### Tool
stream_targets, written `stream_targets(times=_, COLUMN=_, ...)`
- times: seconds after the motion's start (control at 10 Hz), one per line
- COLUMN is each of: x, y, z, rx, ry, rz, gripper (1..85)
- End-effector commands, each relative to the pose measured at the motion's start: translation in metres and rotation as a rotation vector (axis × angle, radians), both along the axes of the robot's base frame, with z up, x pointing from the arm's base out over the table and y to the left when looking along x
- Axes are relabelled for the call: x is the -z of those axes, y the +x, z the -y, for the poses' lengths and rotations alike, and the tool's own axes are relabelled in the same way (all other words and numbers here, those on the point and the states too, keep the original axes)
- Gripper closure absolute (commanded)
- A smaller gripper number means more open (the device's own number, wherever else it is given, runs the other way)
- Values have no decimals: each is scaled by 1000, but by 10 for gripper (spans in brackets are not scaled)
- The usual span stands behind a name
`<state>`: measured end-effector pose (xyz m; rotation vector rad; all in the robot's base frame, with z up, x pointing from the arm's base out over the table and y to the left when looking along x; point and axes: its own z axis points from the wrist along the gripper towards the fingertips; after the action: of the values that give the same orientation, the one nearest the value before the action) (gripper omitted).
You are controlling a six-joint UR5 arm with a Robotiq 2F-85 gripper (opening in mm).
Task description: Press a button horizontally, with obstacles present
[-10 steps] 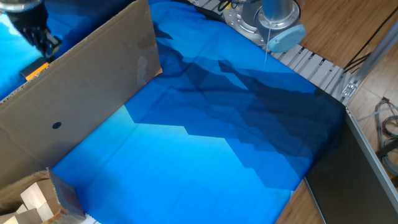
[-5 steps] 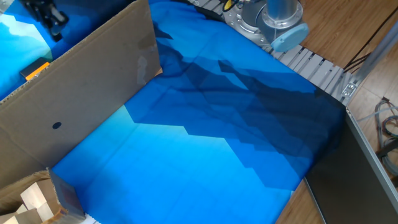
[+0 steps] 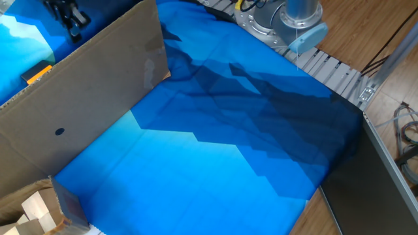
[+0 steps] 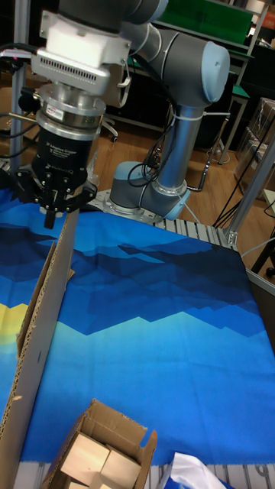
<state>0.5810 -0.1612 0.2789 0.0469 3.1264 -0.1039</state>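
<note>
The button (image 3: 37, 73), a small yellow-orange box with a black part, lies on the blue cloth at far left, behind the cardboard's top edge. The obstacle, a large brown cardboard sheet (image 3: 91, 91) with one dark dot (image 3: 59, 130), stands tilted across the left side; the tall fixed view shows it edge-on (image 4: 47, 306). My gripper (image 3: 70, 19) hangs beyond the sheet, above and to the right of the button and apart from it. In the tall fixed view its fingers converge to a single tip (image 4: 52, 216) just over the sheet's top edge. The button is hidden in that view.
An open cardboard box with wooden blocks (image 3: 31, 210) (image 4: 99, 458) sits at the near left corner. The arm's base (image 3: 271, 19) and a ribbed metal rail (image 3: 333, 72) border the cloth's far side. A dark panel (image 3: 385, 189) lines the right edge.
The gripper has moved up and to the right, away from the button, along the far side of the cardboard. The arm's shoulder joint near the base has swung slightly right.
</note>
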Motion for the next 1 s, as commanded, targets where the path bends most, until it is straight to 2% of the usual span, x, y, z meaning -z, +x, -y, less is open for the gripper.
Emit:
stream_targets(times=0.0, x=-3, y=2, z=7, rx=-17, ry=9, rz=-3, gripper=847)
stream_targets(times=0.3, x=17, y=21, z=34, rx=-85, ry=21, rz=21, gripper=847)
stream_targets(times=0.4, x=17, y=26, z=33, rx=-123, ry=24, rz=37, gripper=847)
stream_targets(times=0.5, x=16, y=34, z=27, rx=-145, ry=45, rz=66, gripper=847)
stream_targets(times=0.8, x=13, y=58, z=16, rx=-194, ry=73, rz=164, gripper=847)
stream_targets(times=0.9, x=13, y=57, z=14, rx=-191, ry=83, rz=159, gripper=847)
